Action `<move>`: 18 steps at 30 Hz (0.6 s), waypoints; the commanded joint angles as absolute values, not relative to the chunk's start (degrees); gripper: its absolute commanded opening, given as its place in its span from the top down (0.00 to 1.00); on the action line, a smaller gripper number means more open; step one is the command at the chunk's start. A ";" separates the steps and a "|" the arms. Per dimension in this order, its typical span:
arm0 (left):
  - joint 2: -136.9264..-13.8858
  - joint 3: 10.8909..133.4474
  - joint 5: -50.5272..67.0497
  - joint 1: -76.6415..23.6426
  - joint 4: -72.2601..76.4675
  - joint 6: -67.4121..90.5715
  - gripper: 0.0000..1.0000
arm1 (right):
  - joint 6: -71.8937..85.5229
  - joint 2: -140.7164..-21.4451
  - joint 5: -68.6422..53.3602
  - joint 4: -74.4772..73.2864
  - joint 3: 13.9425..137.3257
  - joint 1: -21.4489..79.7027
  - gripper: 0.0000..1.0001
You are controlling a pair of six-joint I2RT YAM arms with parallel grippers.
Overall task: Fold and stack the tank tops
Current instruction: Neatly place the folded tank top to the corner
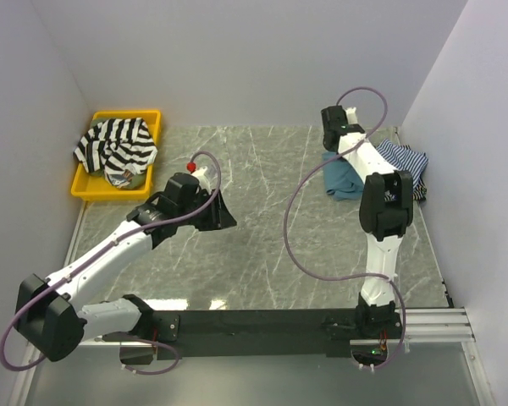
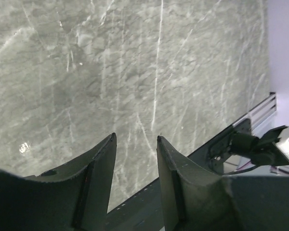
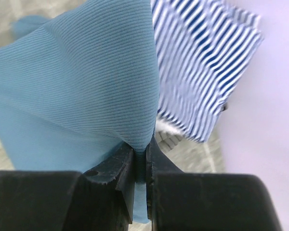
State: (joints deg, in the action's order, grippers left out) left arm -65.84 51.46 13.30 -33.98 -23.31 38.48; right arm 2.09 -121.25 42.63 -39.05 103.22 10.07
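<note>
Over at the worktop's (image 1: 262, 220) right edge, right jaws pinch a sliver of teal tank top (image 3: 62, 86); might slip. Left jaws open, empty.

Left arm (image 1: 110, 249): elbow folded back low at the near left, forearm angled forward and to the right. Left gripper (image 2: 135, 138) tipped downward, fingers (image 2: 98, 166) parted. Right arm (image 1: 381, 220): stretched toward the far right, elbow raised, wrist at the far end. Right gripper (image 3: 143, 150) pinched tight on a fold of the teal tank top (image 3: 77, 86).
</note>
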 commanded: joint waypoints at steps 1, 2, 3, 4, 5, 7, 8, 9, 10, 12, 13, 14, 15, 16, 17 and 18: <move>-67.93 53.88 16.25 -32.96 -22.77 34.81 0.56 | -3.07 -122.17 47.11 -40.51 107.92 6.69 1.00; -68.29 54.05 17.39 -32.79 -22.50 34.98 0.56 | -3.16 -122.25 47.02 -40.69 108.89 6.07 1.00; -68.64 54.23 17.75 -32.61 -22.15 35.07 0.56 | -3.60 -122.34 47.02 -40.69 109.33 5.63 1.00; -69.08 54.40 18.10 -32.35 -22.15 34.98 0.56 | -3.78 -122.17 47.02 -40.61 109.51 4.67 1.00; -69.34 54.67 18.19 -32.26 -22.32 34.63 0.56 | -4.13 -122.08 47.11 -40.43 109.95 4.31 1.00; -69.87 54.93 18.02 -31.99 -22.76 34.28 0.56 | -4.74 -122.17 47.02 -40.52 110.74 3.35 1.00; -69.87 54.76 18.10 -31.82 -22.76 34.10 0.56 | -4.83 -122.08 47.02 -40.60 111.70 2.30 1.00; -70.31 54.58 18.54 -31.82 -22.68 34.19 0.56 | -4.83 -122.08 46.59 -41.13 112.06 1.76 1.00; -70.49 54.41 18.72 -31.73 -22.59 34.10 0.56 | -4.66 -121.82 46.15 -41.48 112.58 1.24 1.00; -70.75 54.14 18.81 -31.55 -22.76 34.01 0.56 | -4.31 -121.21 45.10 -41.66 113.12 0.27 1.00; -71.01 54.05 18.72 -31.38 -22.85 33.93 0.56 | -4.05 -120.94 44.57 -41.75 113.20 -1.48 1.00; -71.10 54.05 18.72 -31.29 -22.85 33.93 0.56 | -3.78 -120.85 44.21 -41.84 113.29 -2.02 1.00; -71.19 53.97 18.72 -31.20 -22.85 33.93 0.56 | -3.26 -120.85 44.03 -41.92 113.29 -3.07 1.00; -71.54 54.05 19.07 -31.11 -22.76 33.93 0.56 | -2.82 -120.85 43.34 -42.18 113.47 -3.60 1.00; -71.72 54.05 19.25 -31.03 -22.59 34.01 0.56 | -2.38 -121.02 42.90 -42.45 113.47 -4.04 1.00; -71.89 54.05 19.51 -31.03 -22.50 34.10 0.56 | -1.59 -121.46 42.46 -42.71 113.47 -4.83 1.00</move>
State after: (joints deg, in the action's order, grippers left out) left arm -71.53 51.90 17.76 -31.40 -23.49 35.31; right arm -2.79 -122.87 42.39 -41.67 110.72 -2.63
